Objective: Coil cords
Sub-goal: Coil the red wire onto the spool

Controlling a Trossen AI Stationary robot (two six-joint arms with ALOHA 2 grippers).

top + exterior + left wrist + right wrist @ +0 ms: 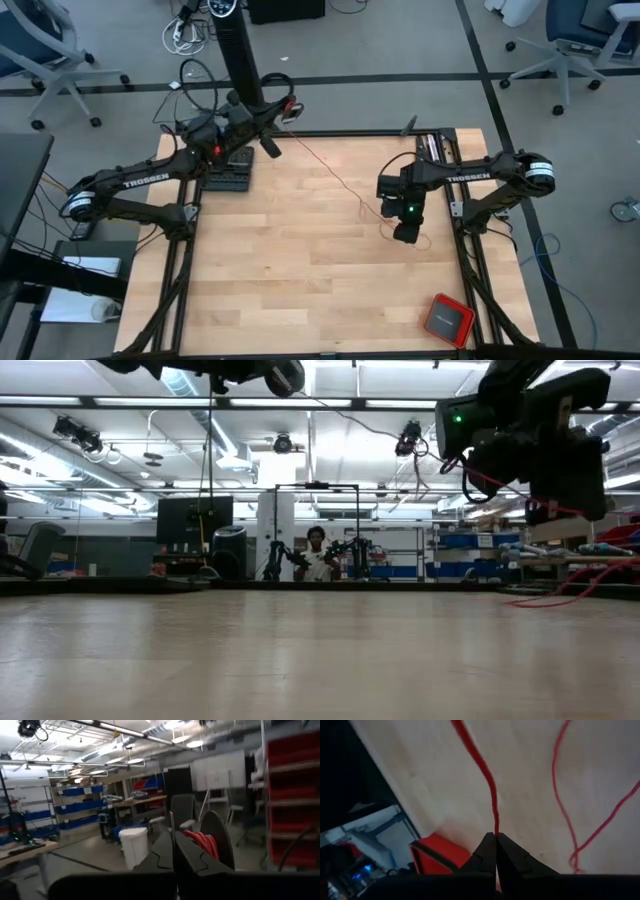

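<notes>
A red square box with a dark top (447,319) sits near the table's (300,290) near right corner, clear of both arms. Farther in, over the right half of the table, the right end effector (406,231) hangs above the wood with its fingers (487,851) pressed together on the thin red cord (485,767); in the right wrist view the strand runs straight out from between the fingertips, and another length of the same cord lies in a loose curve on the bare planks just beside it. From that end effector the cord stretches as a fine line across the table toward the far left corner. There the left end effector (270,146) is raised above the far edge, closed, with its fingers (165,851) meeting; a bunch of red cord shows just beside them in the left wrist view, though whether the fingertips actually pinch it cannot be told. Beyond the table, in the low view, a person (317,556) stands in the room.
</notes>
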